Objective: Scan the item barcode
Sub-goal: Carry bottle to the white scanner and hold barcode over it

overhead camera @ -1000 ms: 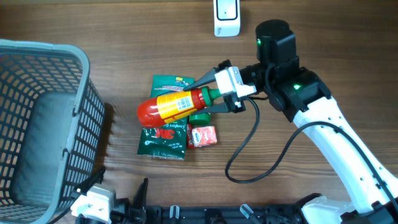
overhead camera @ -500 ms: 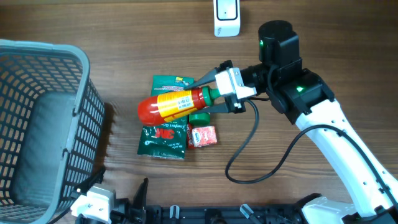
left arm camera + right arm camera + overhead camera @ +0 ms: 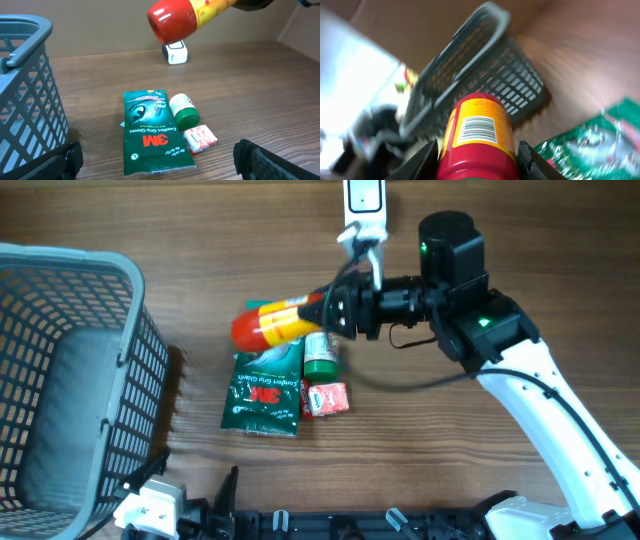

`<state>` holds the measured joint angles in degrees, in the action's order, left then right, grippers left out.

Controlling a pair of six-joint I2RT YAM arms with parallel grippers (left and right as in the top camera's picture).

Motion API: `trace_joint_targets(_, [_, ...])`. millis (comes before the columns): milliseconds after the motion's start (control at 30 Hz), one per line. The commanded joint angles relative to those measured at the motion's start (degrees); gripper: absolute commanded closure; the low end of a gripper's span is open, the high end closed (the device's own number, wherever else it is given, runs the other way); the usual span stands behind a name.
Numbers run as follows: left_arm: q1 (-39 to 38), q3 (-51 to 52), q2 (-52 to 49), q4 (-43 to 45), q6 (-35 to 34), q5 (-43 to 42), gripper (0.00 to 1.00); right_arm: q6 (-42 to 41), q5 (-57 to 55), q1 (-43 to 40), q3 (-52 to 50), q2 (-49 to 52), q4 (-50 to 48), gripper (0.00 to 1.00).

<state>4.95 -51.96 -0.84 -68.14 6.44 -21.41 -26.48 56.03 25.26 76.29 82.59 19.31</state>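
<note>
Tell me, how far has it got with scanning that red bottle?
Done: the red bottle is off the table, clamped in the right arm's jaws. In hand: it hangs in the air near the white device, probably the scanner, its barcode showing to the wrist camera. Left: presenting that barcode to the device; the glove packet, green-capped jar and red packet lie on the table.

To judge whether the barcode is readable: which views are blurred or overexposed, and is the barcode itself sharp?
Right wrist: the barcode on the red bottle is fairly sharp, but the basket behind is heavily smeared, with a blown-out white patch at left. Overhead: the right claw and bottle look smeared; the rest is crisp. Left wrist: mostly sharp, evenly lit.
</note>
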Motion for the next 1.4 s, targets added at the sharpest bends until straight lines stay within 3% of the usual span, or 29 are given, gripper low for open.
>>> trace_joint_targets(0, [-0.2, 0.2, 0.5, 0.1, 0.9, -1.0, 0.00, -27.4, -4.2, -3.1, 1.1, 1.3, -0.9, 0.73])
trace_joint_targets(300, [-0.2, 0.2, 0.5, 0.1, 0.9, -1.0, 0.00, -50.5, -3.4, -6.0, 1.1, 11.9, -10.8, 0.70])
trace_joint_targets(467, [-0.2, 0.2, 0.5, 0.1, 0.9, -1.0, 0.00, -70.9, 2.0, -8.1, 1.1, 22.2, -27.8, 0.74])
trace_joint_targets(633, [-0.2, 0.2, 0.5, 0.1, 0.9, -1.1, 0.00, -91.6, 4.2, -10.5, 1.1, 32.7, -51.8, 0.76])
trace_joint_targets(700, [-0.2, 0.2, 0.5, 0.1, 0.9, -1.0, 0.00, -92.2, 2.1, -11.6, 1.4, 35.4, -56.7, 0.77])
trace_joint_targets(1033, [-0.2, 0.2, 0.5, 0.1, 0.9, -1.1, 0.00, -92.2, -13.6, -16.6, 1.5, 37.1, -55.5, 0.67])
trace_joint_targets(1200, [-0.2, 0.2, 0.5, 0.1, 0.9, -1.1, 0.00, -92.2, -19.5, -16.6, 2.3, 38.6, -55.5, 0.66])
trace_joint_targets(1367, [-0.2, 0.2, 0.5, 0.1, 0.9, -1.1, 0.00, -92.2, -18.3, -16.3, 12.5, 47.3, -56.2, 0.69])
